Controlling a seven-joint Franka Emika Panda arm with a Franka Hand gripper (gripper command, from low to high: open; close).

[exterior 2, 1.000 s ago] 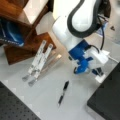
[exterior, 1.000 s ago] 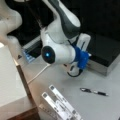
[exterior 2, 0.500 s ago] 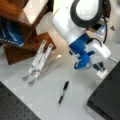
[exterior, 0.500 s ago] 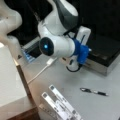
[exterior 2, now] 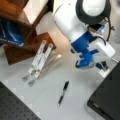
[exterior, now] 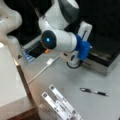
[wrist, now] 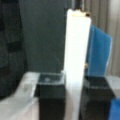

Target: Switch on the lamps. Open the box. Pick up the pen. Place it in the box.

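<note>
The box (exterior: 103, 65) stands partly open in both front views, its black lid (exterior 2: 110, 100) partly raised over silver sides. On the grey table the slim black pen (exterior: 94, 92) lies free, well clear of the arm; in a front view the pen (exterior 2: 63, 93) is left of the box. My gripper (exterior 2: 103, 67) hangs over the table near the box's corner, beside a small white piece (exterior 2: 105, 73). In the wrist view my gripper (wrist: 75, 80) shows two black fingers (wrist: 50, 100) with a bright white upright bar (wrist: 77, 50) in the gap. I make out no lamps.
A white cable (exterior: 42, 70) runs across the table towards the arm. A folded silvery metal stand (exterior: 60, 105) lies near a front view's bottom, and the same stand (exterior 2: 38, 62) leans on a wooden shelf (exterior 2: 22, 47). A pale block (exterior: 10, 82) fills the left.
The arm's wrist has shifted slightly up. The pen, box and stand have not moved.
</note>
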